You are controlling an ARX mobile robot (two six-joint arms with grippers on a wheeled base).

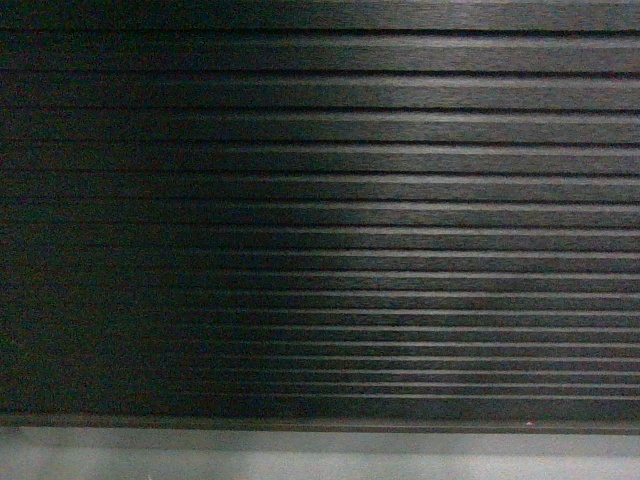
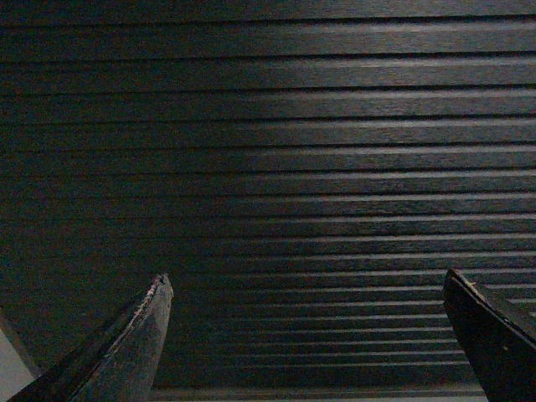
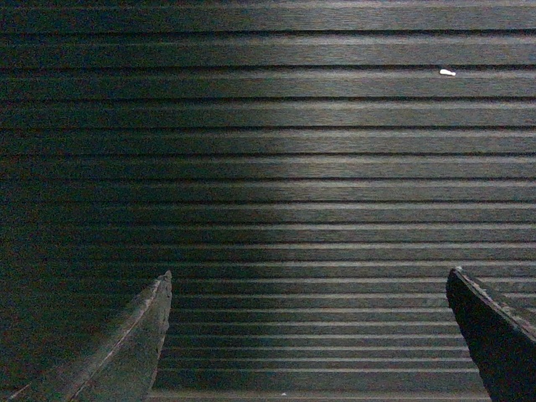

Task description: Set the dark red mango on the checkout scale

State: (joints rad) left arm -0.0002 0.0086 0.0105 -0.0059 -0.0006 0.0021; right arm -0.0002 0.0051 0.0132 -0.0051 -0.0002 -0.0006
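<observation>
Faced dark ribbed paneling (image 1: pixel 320 200), both the left gripper (image 2: pixel 306 335) and right gripper (image 3: pixel 308 335) spread wide, gripping nothing, with mango and scale unseen.

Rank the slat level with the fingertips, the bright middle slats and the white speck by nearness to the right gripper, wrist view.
1. Fingertip-level slat, between the right gripper's open jaws.
2. Bright middle slats, centre, higher.
3. White speck, upper right.
Order as pictured; true depth unclear.

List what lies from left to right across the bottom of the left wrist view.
Pale floor corner → left gripper's left finger → dark ribbed panel → its right finger. Jaws stand wide apart, holding nothing.
</observation>
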